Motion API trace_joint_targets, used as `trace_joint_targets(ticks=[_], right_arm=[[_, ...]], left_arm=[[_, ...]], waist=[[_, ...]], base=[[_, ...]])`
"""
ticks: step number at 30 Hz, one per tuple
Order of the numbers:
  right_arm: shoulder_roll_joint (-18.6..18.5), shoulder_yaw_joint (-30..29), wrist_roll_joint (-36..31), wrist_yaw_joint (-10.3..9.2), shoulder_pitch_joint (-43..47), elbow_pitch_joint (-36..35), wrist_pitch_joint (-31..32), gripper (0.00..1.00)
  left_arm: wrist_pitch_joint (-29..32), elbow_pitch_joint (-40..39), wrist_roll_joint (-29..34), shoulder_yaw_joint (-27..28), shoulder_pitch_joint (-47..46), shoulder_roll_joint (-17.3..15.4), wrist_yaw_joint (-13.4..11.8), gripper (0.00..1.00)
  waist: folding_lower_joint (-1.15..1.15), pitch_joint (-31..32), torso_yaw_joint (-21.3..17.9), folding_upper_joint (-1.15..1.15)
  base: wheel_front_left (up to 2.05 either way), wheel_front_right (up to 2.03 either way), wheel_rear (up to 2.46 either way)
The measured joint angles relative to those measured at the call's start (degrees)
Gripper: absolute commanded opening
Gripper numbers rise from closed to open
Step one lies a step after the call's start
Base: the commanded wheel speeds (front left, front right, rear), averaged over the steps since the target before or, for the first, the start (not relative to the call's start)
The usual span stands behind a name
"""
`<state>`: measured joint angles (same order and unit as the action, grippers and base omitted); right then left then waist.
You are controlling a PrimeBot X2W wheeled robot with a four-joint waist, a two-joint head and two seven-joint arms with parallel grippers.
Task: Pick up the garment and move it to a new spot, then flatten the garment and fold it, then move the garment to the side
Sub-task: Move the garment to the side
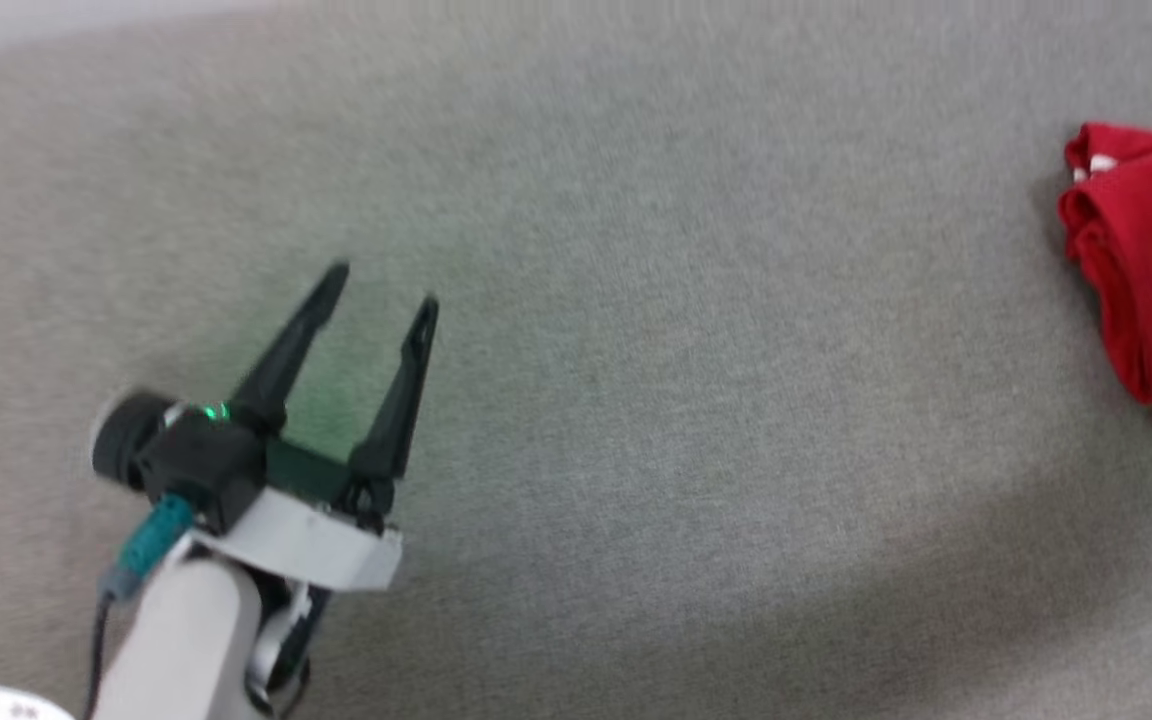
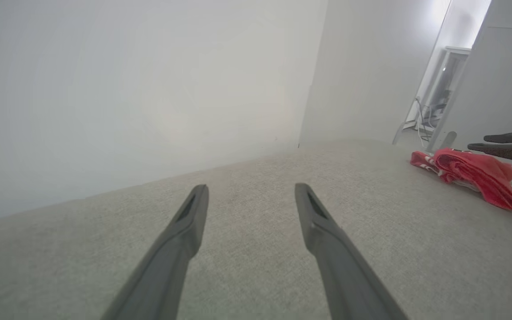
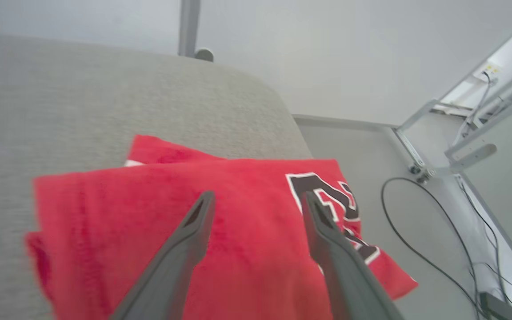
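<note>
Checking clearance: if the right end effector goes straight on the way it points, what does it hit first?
The right end effector would probably meet the red jersey on the gray surface; the gap is hard to judge.

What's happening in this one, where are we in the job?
The red jersey lies folded in a compact bundle at the right edge of the grey table. The right end effector hangs just above it, fingers spread, gripping nothing. The left end effector is open too, over bare tabletop well away from it.
</note>
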<state>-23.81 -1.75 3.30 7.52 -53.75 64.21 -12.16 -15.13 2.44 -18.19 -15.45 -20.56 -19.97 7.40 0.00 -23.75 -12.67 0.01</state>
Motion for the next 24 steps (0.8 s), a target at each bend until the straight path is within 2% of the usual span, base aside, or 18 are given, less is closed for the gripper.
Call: trace_joint_targets(ticks=[7, 12, 19, 24], right_arm=[[2.19, 6.9, 6.05, 0.0, 8.11, -7.06, -2.74, 1.0], [4.77, 11.51, 8.22, 0.0, 14.51, -15.93, -2.81, 1.0], [8.4, 13.55, 12.03, 0.0, 21.51, -23.72, -2.8, 1.0], [9.17, 13.5, 13.99, 0.0, 25.43, -28.52, -2.81, 1.0]], left_arm=[[0.0, 2.82, 0.16, 2.9, 6.5, 3.56, 0.0, 1.0], [-0.01, 5.0, 0.48, 6.53, 10.03, 5.37, 0.0, 1.0], [0.0, 8.61, 1.24, 10.79, 13.45, 7.6, 0.0, 1.0], [-0.01, 9.1, 1.49, 12.21, 15.16, 8.45, 0.0, 1.0]], waist=[[0.0, 5.99, 2.96, 0.0], [0.0, 9.46, 6.04, 0.0], [0.0, 14.22, 9.79, 0.0], [0.0, 17.41, 11.95, 0.0]], base=[[0.0, 0.0, 0.0], [0.0, 0.0, 0.0], [0.0, 0.0, 0.0], [0.0, 0.0, 0.0]])
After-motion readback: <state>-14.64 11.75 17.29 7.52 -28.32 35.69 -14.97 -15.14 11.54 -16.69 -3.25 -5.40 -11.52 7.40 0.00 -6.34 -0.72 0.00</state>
